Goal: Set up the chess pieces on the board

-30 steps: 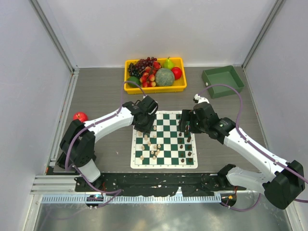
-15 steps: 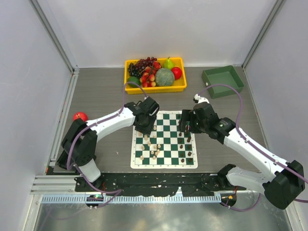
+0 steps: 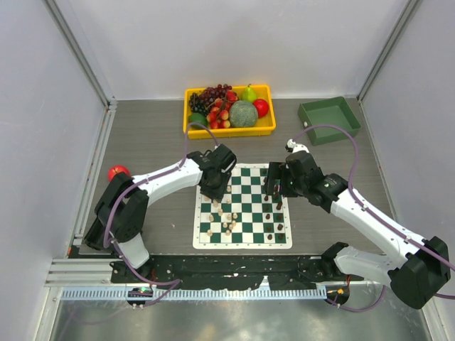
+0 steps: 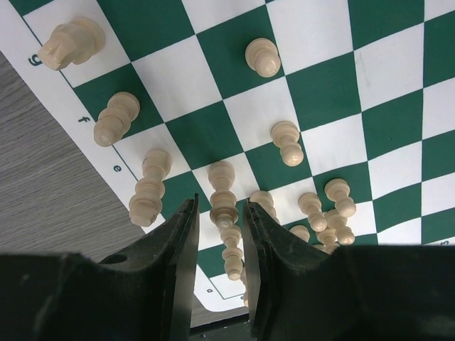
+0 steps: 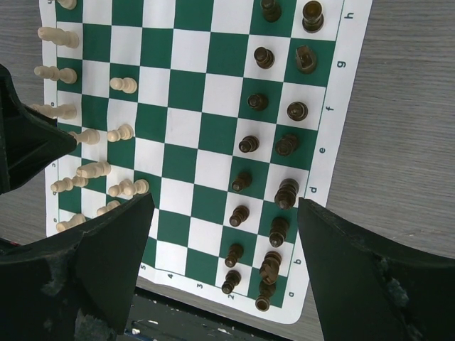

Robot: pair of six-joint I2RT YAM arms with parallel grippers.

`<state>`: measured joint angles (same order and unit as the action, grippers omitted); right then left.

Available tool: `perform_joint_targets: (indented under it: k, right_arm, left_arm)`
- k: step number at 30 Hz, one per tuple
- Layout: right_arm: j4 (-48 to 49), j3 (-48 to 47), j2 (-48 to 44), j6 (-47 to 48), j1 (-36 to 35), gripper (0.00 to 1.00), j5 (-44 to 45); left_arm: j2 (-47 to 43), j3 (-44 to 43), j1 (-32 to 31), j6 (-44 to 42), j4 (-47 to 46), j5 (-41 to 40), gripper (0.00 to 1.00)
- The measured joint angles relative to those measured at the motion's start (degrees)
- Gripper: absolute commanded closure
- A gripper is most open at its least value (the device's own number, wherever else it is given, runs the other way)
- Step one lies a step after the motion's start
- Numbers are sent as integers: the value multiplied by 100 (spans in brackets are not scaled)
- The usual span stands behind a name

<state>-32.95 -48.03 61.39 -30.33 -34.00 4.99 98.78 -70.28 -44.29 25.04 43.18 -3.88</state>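
Probably a lab: white panel enclosure [image 3: 242, 42], aluminium rail [image 3: 71, 272]

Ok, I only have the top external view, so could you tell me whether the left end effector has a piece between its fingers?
Observer: Yes. In the left wrist view the left end effector straddles a cream piece. The board shows on either side of the piece, so it does not look clamped.
Operator: Thank you. And is the right one carrying anything?
Observer: No. In the right wrist view the right end effector is spread wide above the board, with nothing held between its fingers.
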Motion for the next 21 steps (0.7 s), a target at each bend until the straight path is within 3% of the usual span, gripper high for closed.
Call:
perform_joint_targets:
  k: [7, 14, 21]
  right_arm:
    - [0, 4, 0, 2, 0, 11, 0]
    - [0, 4, 0, 0, 0, 12, -2]
    - [0, 4, 0, 0, 0, 12, -4]
  left_arm:
    - [96, 0, 0, -4, 15, 7, 69]
    - [103, -2, 0, -42, 39, 9, 81]
    - [76, -2, -33, -111, 57, 46, 84]
